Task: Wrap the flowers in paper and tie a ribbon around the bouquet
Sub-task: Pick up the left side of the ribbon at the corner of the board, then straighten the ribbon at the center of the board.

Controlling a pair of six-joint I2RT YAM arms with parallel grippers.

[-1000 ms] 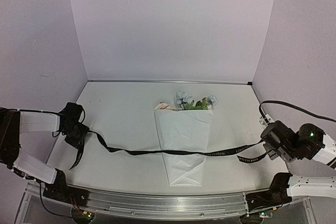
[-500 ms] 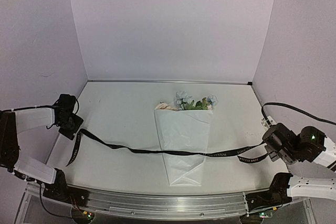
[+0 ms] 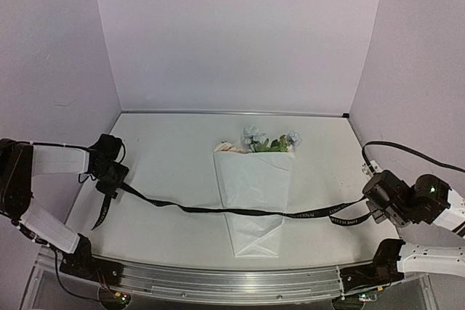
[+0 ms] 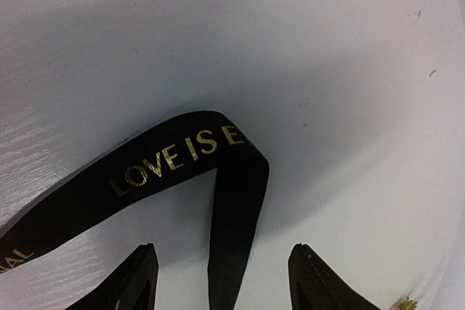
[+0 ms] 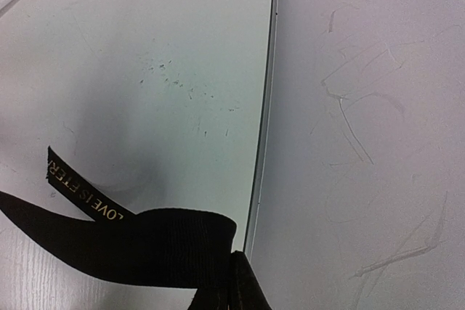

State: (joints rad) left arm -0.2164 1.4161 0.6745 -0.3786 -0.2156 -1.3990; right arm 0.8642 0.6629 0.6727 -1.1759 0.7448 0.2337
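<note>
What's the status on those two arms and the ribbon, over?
Left end effector open, straddling ribbon. Right end effector shut on ribbon. Ribbon lies across bouquet, untied. No obstructions.

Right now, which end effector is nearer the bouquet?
Right, slightly. The right end effector sits just right of the bouquet, pinching the ribbon; the left end effector is farther out on its left.

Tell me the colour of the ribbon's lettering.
Gold, on the black ribbon; clearest in the left wrist view.
</note>
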